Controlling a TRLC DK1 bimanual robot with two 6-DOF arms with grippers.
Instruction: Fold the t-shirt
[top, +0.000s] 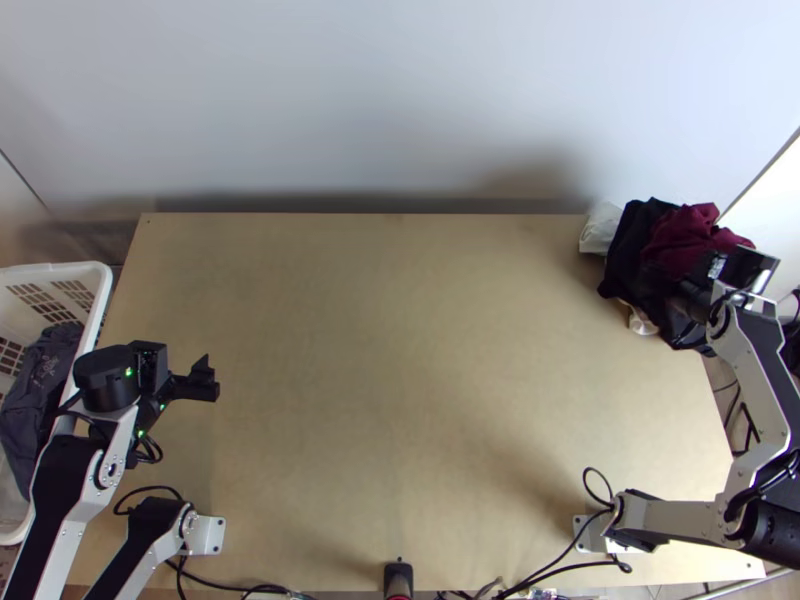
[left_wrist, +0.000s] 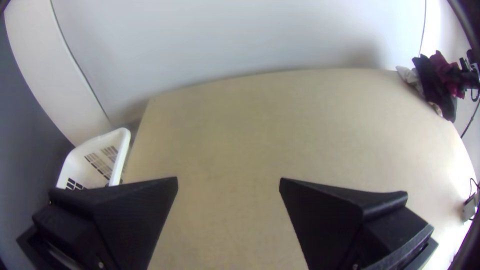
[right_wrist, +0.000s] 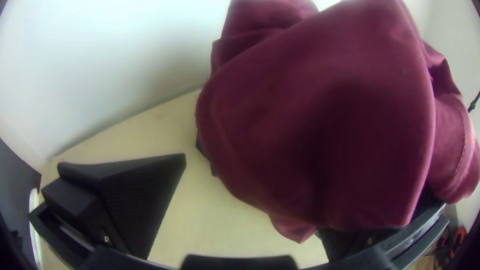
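The coming move turns, I think, on the right gripper and the maroon cloth, which may be the t-shirt, though its shape does not let me be certain. This cloth lies bunched on top of the pile, close before the right gripper and somewhat off its middle: one finger is bare, while the cloth hides much of the other. The two fingers stand wide apart, and I see no pinch on the fabric. No long axis can be read from the folds, so the gripper should probably centre itself over a raised fold before closing. The right arm is clearly the nearer one; the left gripper, also wide and with nothing between its fingers, is well apart, across the table. Under and beside the maroon cloth, towards the far edge from the right gripper, lie a black cloth and a whitish cloth; a too deep grasp could pull these along. Just beside the left gripper, on its outer side, stands a white basket with a dark grey cloth lying crumpled inside.
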